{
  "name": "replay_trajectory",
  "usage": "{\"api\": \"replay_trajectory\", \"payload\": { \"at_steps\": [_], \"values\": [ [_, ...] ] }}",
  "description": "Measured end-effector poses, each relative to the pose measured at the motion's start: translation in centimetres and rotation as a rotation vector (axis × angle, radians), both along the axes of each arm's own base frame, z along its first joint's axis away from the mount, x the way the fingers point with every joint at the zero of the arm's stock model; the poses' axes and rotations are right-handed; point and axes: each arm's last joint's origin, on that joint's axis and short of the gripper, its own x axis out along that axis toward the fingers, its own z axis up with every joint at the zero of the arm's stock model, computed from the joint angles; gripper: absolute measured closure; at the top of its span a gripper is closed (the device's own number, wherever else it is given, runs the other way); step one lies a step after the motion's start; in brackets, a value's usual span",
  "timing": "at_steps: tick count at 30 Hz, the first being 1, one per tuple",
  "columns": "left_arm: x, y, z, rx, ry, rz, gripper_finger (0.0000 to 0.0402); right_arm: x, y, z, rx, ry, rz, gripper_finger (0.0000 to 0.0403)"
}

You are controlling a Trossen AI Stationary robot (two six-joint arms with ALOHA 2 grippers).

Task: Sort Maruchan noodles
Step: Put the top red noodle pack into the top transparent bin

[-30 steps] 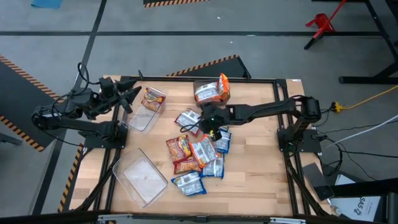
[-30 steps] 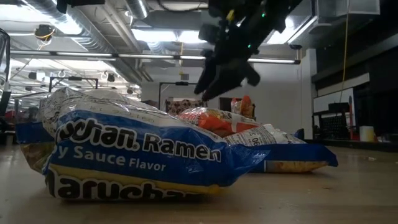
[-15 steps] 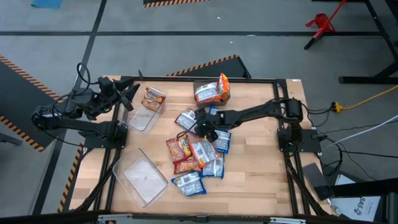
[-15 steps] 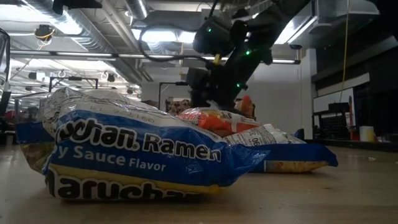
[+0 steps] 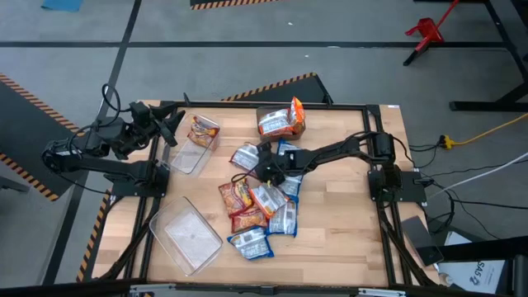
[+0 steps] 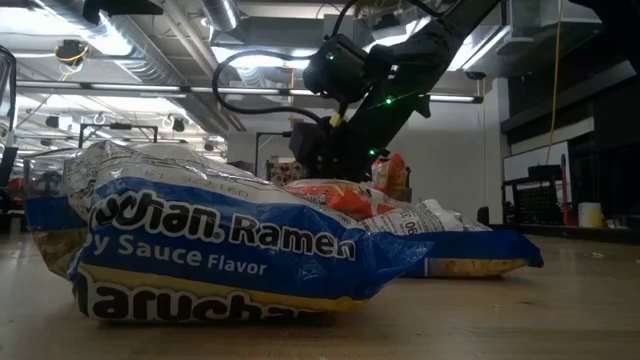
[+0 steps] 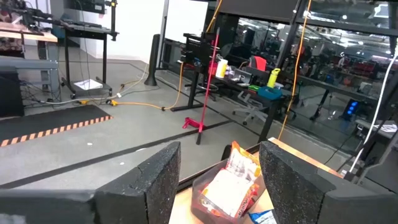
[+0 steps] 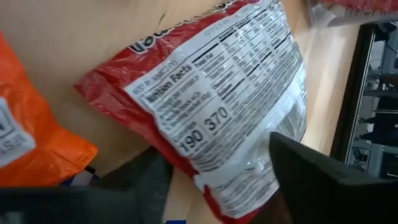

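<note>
Basically, left gripper sat parked at the table's left edge, jaws half open, holding nothing. Beside it, a clear bin held one packet; a second bin nearer the front held none; a third bin at the far edge held a couple. Centre: the loose Maruchan noodles, roughly ten in an overlapping heap, blue and orange mixed. Right gripper was down at the heap's far end, fingers straddling a red packet; couldn't tell whether it had a grip.

Risk: packets overlapped, so a pinch could drag a neighbour or slip off crinkly film.
</note>
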Motion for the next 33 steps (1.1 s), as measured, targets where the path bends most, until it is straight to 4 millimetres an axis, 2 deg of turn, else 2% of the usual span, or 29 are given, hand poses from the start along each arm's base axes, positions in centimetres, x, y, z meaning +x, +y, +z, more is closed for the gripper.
{"api": "replay_trajectory", "payload": {
  "at_steps": [7, 10, 12, 18, 22, 26, 33],
  "values": [
    [0.0, 0.0, 0.0, 0.0, 0.001, 0.0, 0.0189, 0.2, 1.0, 0.3, -0.001, 0.019, -0.004, 0.0312],
    [0.0, 0.0, 0.0, 0.0, 0.001, 0.0, 0.0189, 0.8, 1.2, 1.1, 0.011, 0.017, 0.004, 0.037],
    [0.0, 0.0, 0.0, 0.0, 0.001, -0.001, 0.0189, 1.2, 1.3, 1.9, 0.022, 0.022, -0.006, 0.0393],
    [0.0, 0.0, 0.0, 0.003, 0.005, -0.001, 0.0189, 3.0, 1.0, 6.1, 0.157, -0.051, -0.079, 0.0399],
    [0.0, 0.0, 0.0, 0.005, 0.007, -0.001, 0.0189, 4.1, 0.6, 9.9, 0.263, -0.112, -0.126, 0.0401],
    [0.0, 0.0, -0.1, 0.005, 0.018, -0.001, 0.0189, 4.5, 0.1, 13.1, 0.344, -0.161, -0.167, 0.0402],
    [-0.2, 0.0, -0.1, 0.005, 0.009, -0.002, 0.0189, 5.2, -1.2, 18.3, 0.452, -0.348, -0.231, 0.0402]
  ]
}}
